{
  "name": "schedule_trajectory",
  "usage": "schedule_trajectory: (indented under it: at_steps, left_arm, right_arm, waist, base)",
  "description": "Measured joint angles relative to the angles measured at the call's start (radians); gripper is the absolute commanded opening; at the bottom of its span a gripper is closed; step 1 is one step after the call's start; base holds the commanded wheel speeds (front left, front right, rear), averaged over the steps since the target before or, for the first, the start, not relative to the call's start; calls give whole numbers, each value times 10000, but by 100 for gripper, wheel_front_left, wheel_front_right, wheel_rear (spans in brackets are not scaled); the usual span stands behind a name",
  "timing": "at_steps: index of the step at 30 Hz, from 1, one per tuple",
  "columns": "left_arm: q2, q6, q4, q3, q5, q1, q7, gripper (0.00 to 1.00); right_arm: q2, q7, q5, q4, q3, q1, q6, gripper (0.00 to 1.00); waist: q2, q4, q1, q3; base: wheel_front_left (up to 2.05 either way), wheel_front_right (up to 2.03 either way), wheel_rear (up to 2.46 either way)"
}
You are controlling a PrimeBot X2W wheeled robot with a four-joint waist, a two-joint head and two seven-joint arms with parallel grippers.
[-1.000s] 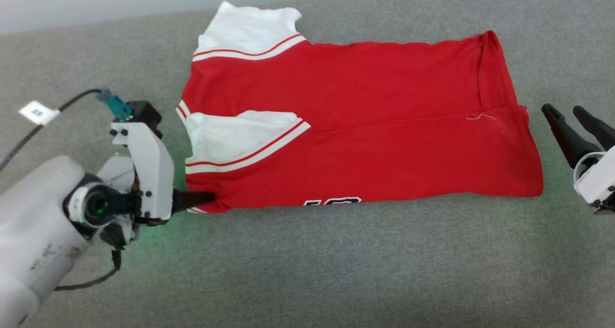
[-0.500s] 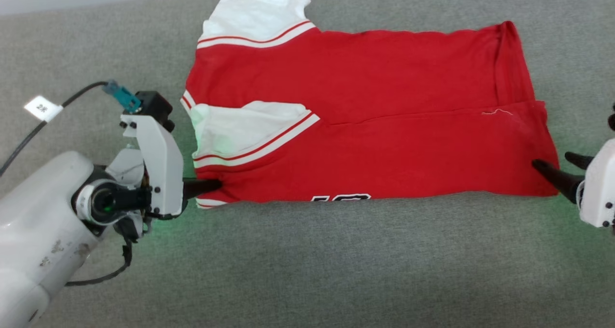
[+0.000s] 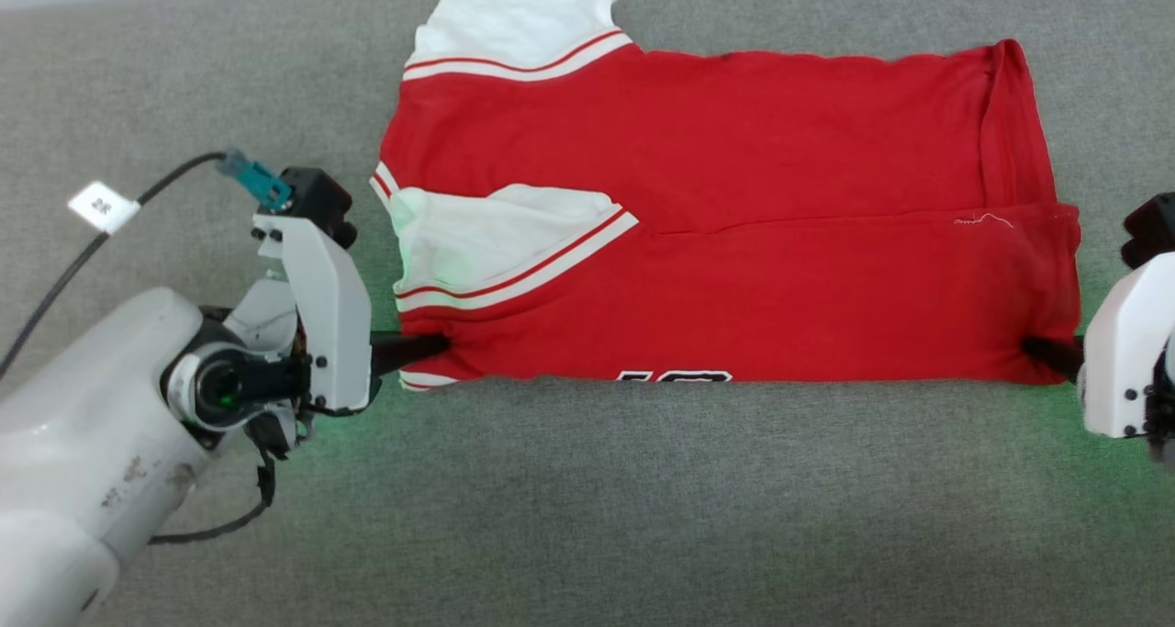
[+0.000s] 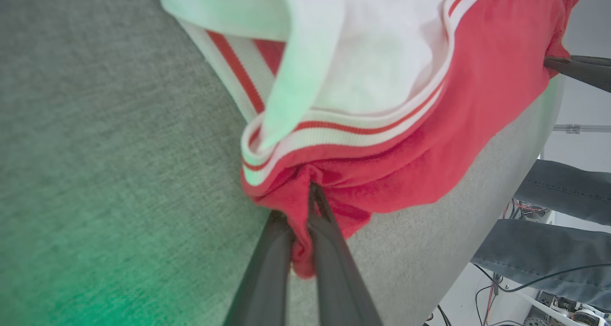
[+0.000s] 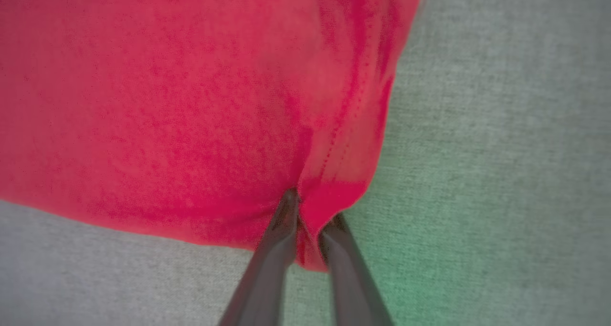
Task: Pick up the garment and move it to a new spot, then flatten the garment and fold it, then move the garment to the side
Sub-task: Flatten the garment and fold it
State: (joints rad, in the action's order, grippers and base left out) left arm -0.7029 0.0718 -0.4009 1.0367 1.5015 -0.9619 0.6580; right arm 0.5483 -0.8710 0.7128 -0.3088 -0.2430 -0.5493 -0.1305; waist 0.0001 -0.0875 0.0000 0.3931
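Now: the garment point(image 3: 734, 195) lies flat on the grey surface point(image 3: 587, 517), neck end toward the robot's left and hem toward its right. 1 white sleeve point(image 3: 496, 241) is tucked onto the red body. The near edge is a fold, with part of the number print point(image 3: 675, 375) showing at it.

Left gripper point(image 4: 298, 206): fingers clamped on a bunched red wad at the near neck-end corner.
Right gripper point(image 5: 310, 206): hem corner sits between the 2 fingers, cloth puckered at the tips. Reads as a grip; firmness not confirmable.

Risks:
- The right pinch is shallow, at the very corner. Tension across the edge could pull it free and drop that end.
- Either pinch may hold fewer layers than the fold has, so the lower layer stays behind.
- Uneven lifting would skew the edge and spill the tucked sleeve.
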Motion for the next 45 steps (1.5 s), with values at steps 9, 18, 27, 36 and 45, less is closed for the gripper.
schedule_trajectory:
  at_steps: [9,18,27,36,45]
  left_arm:
    - [-263,151,372,-161,-130,858,-1185,0]
    - [-1333,-548,2949,-109,-174,2683,-2387,0]
    - [-2123,-1440,5154,-81,-144,3849,-3137,0]
    - [-2539,-1933,5777,-516,-405,4188,-4251,100]
    - [-2671,-2500,5722,-1831,-667,4547,-7012,100]
  right_arm:
    - [-69,313,341,19,111,336,0,0]
    - [825,171,966,556,56,1343,-2,0]
    - [1417,56,1469,1273,466,2451,-2,0]
    - [1312,1764,660,2159,1338,2792,0,100]
    - [-299,5983,-1358,3120,2326,2994,-6,100]
  waist:
    - [-1,-14,0,-435]
    - [0,217,0,-976]
    - [0,464,0,-1193]
    - [-1,426,0,-1196]
    - [0,374,0,-1223]
  base:
    - [0,0,0]
    - [0,0,0]
    - [0,0,0]
    - [0,0,0]
    - [0,0,0]
